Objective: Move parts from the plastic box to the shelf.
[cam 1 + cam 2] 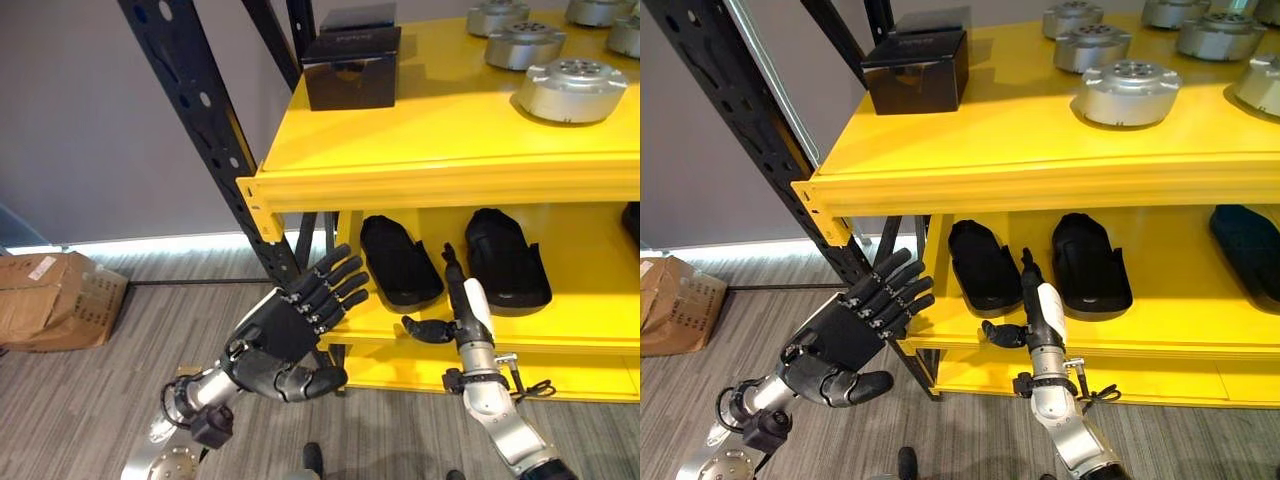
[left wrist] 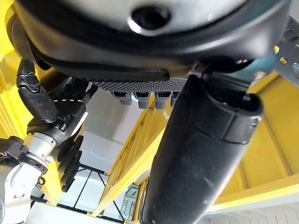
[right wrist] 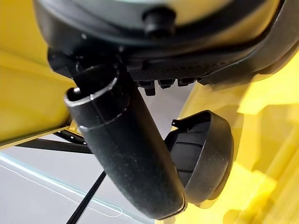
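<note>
Nearest to us, the left hand hangs just below and in front of the yellow steel shelf, fingers straight and fanned, thumb held out away from the palm, carrying nothing. Beside it, the right hand stands edge-on against the shelf's lower tier, fingers straight up, thumb jutting sideways, also carrying nothing.

Just beyond the hands, inside that lower tier, lie two black moulded oval trays, side by side and a little apart. The right wrist view shows a black round cup-like moulding just past the thumb, and I judge it apart from the hand rather than held.

Up on the shelf's top deck, the silver round machined metal parts sit toward its right side, several of them, spaced apart. At the deck's left rear stands a black square box. The plastic box is nowhere among these, so the source of the next part cannot be placed.

With both hands free, the delivery looks done and a return for another part looks due. To do it well: draw both hands back off the shelf edge first, keep fingers straight to avoid snagging the dark perforated upright at the shelf's left corner, then turn away.
</note>
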You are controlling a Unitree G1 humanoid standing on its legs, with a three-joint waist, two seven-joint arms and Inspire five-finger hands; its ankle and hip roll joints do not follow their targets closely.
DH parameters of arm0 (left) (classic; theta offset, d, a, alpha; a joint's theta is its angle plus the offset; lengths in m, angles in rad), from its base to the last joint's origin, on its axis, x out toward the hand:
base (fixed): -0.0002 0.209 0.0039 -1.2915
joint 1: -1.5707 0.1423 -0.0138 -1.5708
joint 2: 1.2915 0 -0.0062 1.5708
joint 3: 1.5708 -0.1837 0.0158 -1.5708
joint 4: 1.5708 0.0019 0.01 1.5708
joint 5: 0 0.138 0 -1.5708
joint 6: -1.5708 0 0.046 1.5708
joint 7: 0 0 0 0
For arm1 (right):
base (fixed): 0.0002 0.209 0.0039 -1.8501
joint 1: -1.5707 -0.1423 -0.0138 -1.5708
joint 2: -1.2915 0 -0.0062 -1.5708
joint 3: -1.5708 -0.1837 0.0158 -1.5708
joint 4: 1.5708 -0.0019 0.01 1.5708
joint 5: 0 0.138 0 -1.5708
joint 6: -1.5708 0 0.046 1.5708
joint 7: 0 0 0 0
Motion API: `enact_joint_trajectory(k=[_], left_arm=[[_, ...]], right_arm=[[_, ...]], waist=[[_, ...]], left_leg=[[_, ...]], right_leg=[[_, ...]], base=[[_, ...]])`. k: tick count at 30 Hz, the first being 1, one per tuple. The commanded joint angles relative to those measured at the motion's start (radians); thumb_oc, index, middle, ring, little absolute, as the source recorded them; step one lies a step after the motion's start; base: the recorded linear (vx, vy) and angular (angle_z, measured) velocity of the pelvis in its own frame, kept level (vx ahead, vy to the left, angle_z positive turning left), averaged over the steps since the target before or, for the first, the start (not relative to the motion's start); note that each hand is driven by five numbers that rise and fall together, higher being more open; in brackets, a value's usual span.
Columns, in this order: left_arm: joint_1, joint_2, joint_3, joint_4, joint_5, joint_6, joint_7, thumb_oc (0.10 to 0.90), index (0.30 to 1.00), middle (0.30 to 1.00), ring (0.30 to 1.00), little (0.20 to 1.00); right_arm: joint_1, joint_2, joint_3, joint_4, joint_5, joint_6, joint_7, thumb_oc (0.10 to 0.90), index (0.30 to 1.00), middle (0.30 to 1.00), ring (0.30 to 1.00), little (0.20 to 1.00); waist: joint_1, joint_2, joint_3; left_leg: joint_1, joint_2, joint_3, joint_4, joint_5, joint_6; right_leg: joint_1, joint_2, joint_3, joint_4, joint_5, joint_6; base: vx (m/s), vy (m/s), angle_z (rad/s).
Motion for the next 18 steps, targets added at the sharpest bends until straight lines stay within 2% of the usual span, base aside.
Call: enact_joint_trajectory(k=[1, 5, 18], left_arm=[[-0.099, 0.005, 0.047, -0.069, -0.062, -0.054, -0.047, 0.900, 1.000, 1.000, 1.000, 1.000], [-0.099, 0.003, 0.043, -0.070, -0.056, -0.050, -0.049, 0.900, 1.000, 1.000, 1.000, 1.000], [-0.092, -0.002, 0.050, -0.077, -0.053, -0.039, -0.028, 0.900, 1.000, 1.000, 1.000, 1.000]], right_arm=[[-0.157, 0.013, -0.035, -0.053, -0.014, -0.081, -0.022, 0.900, 1.000, 1.000, 1.000, 1.000], [-0.163, 0.017, -0.038, -0.026, -0.006, -0.077, -0.059, 0.900, 1.000, 1.000, 1.000, 1.000], [-0.187, 0.033, -0.054, 0.011, 0.046, -0.049, -0.041, 0.900, 1.000, 1.000, 1.000, 1.000]], waist=[[0.029, -0.027, 0.008], [0.032, -0.024, 0.012], [0.044, -0.008, 0.020]], left_leg=[[0.072, -0.031, 0.054, 0.077, -0.189, 0.034], [0.071, -0.032, 0.051, 0.079, -0.190, 0.034], [0.067, -0.034, 0.040, 0.085, -0.188, 0.034]], right_leg=[[-0.053, -0.012, -0.069, 0.107, -0.070, -0.057], [-0.054, -0.015, -0.070, 0.110, -0.070, -0.057], [-0.055, -0.020, -0.080, 0.127, -0.080, -0.063]], base=[[0.00, 0.000, 0.00], [0.00, 0.000, 0.00], [0.02, -0.008, 0.01]])
